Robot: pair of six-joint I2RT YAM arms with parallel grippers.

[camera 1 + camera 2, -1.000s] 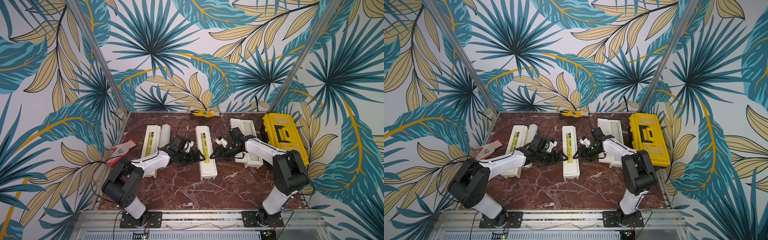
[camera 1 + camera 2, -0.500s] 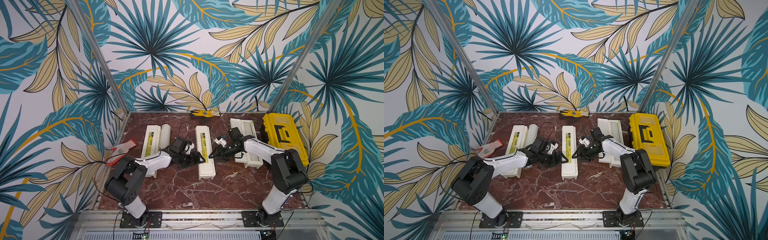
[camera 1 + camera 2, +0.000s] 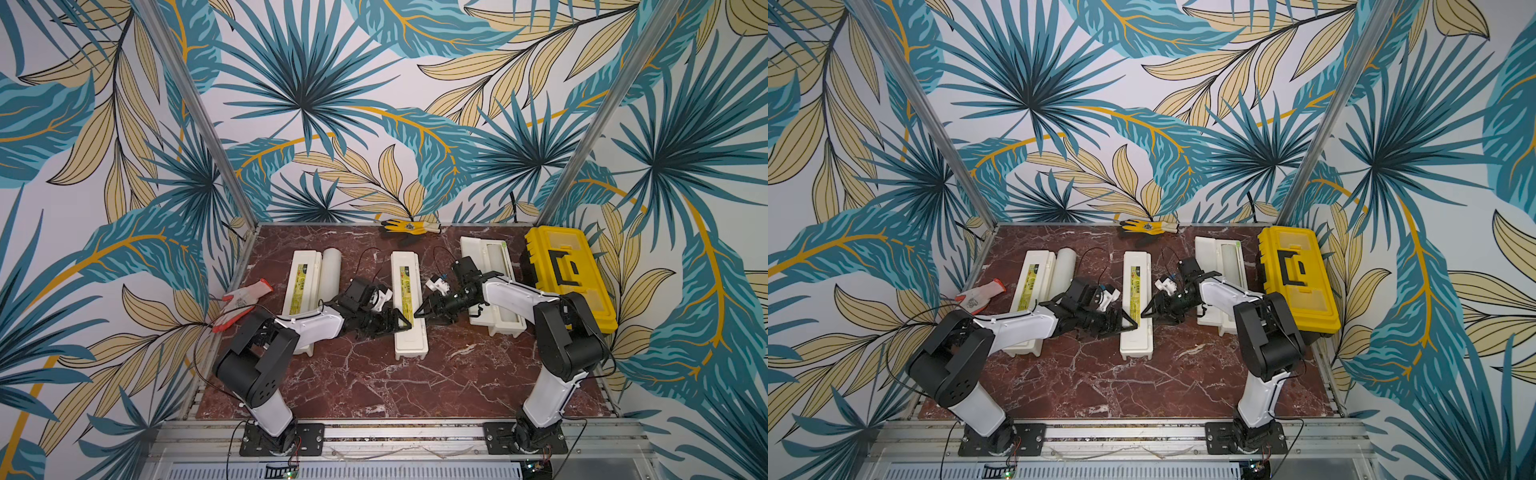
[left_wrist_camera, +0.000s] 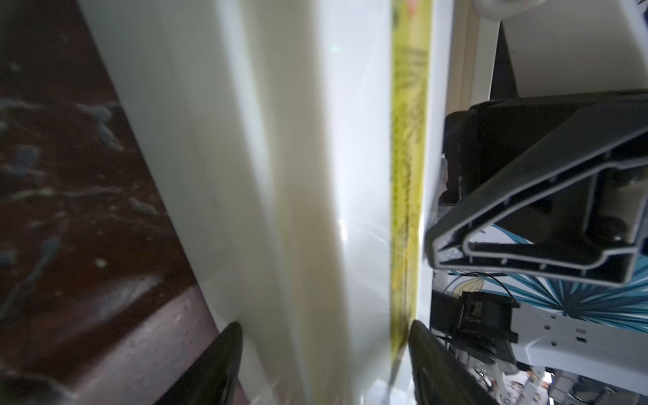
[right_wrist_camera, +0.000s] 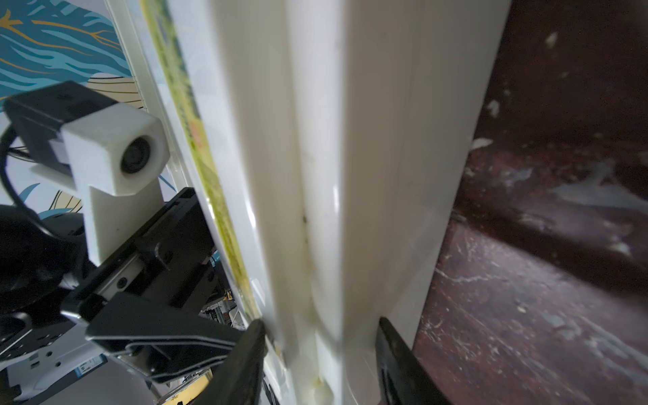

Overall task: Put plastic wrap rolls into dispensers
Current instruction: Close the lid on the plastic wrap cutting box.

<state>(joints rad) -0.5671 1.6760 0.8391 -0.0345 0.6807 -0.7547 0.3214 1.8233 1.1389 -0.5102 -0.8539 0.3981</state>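
**Both claws at the middle dispenser.** The closed middle dispenser [image 3: 409,349], yellow label up, is flanked on both long sides at mid-bench, as seen in both top views. The left claw [image 3: 405,323] is set against its left edge. In the left wrist view the black fingers [image 4: 221,364] are seen straddling the cream box, one by the labelled lid and one by the lower wall next to the bench [image 3: 374,386]. That view is blurred, so whether the box is pinched or merely bracketed cannot be told. The right claw [image 3: 419,312] is set at the opposite edge, facing the left one, and is seen straddling the dispenser. One finger [image 5: 245,361] is laid against the lid's rim, the other against the side wall.

A loose plastic wrap roll [image 3: 330,276] is seen lying against the right flank of the left dispenser [image 3: 301,286]. The right dispenser [image 3: 478,257] is laid open just beside the yellow toolbox [image 3: 567,286], and a pale roll appears to be seated in its trough. A yellow glove [image 3: 409,226] is seen at the back edge, a red-and-white glove [image 3: 245,297] at the left edge. Narrow strips of marble are seen between the three boxes, and wide open bench is seen in front of them, toward the arm bases.
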